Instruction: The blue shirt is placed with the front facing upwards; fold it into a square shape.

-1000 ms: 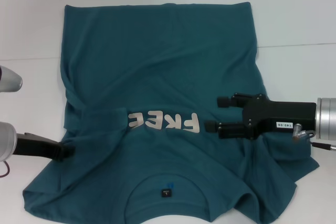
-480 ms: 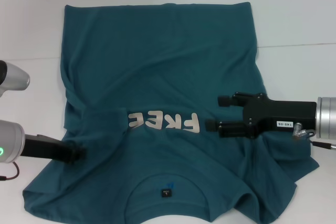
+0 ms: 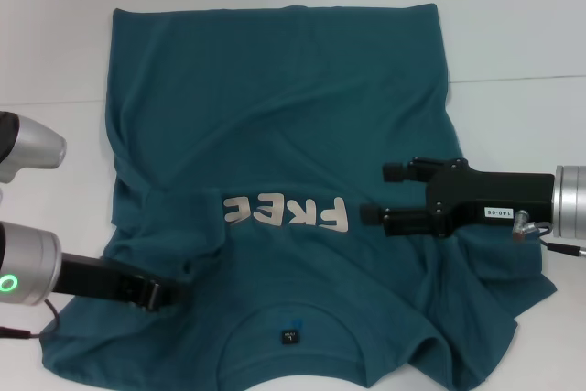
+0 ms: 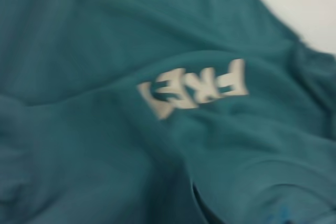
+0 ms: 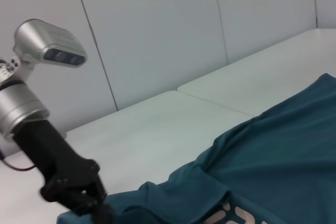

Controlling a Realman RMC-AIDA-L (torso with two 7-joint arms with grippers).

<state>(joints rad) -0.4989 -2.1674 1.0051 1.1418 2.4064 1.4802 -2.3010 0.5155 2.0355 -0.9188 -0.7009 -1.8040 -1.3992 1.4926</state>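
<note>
Your left claw (image 3: 154, 294) pinches a fold of the shirt (image 3: 275, 116) near the collar; your right claw (image 3: 383, 194) hovers open beside the lettering.

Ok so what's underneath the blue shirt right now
The blue shirt lies spread on a white table, bare around its edges. The left hand and right hand are above it. Anything beneath the cloth is hidden.

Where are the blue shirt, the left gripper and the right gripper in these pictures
blue shirt (image 3: 275, 107), head view, on the flat belly fabric above the lettering.
left gripper (image 3: 163, 294), head view, at its tip, over the shirt's shoulder area.
right gripper (image 3: 380, 194), head view, midway between its two spread fingertips.
</note>
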